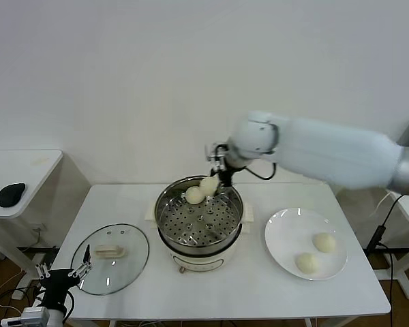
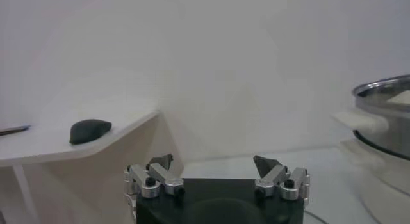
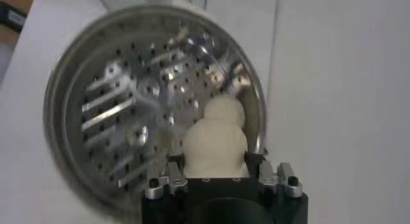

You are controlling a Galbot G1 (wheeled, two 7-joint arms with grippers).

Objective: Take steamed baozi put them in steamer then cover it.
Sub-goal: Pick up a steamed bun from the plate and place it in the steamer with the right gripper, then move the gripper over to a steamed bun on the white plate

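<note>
Clamped a bun (image 1: 209,184) in the right claw (image 1: 216,181), fingers closed on its sides, just above the holed tray at the far side of the steamer (image 1: 165,228). Touched or nearly touched a second bun (image 1: 194,195) lying on the tray beside it; could not tell which. Left a third bun (image 1: 324,242) and a fourth bun (image 1: 305,263) on the white plate (image 1: 279,235), right of the steamer. Left the glass lid (image 1: 112,257) flat on the table (image 1: 259,286), left of the steamer, handle up. Parked the left claw (image 1: 67,275) low by the table's near left corner, fingers spread, holding nothing.

Judged the main risk to be the closeness to the far wall: if let go there, could lodge against the rim or perch on the neighbour instead of sitting flat, and later stop the lid from seating. Might also shove the second bun aside on the way down. Soft dough could cling to a finger and lift out again on opening. Could dent under too hard a squeeze.
</note>
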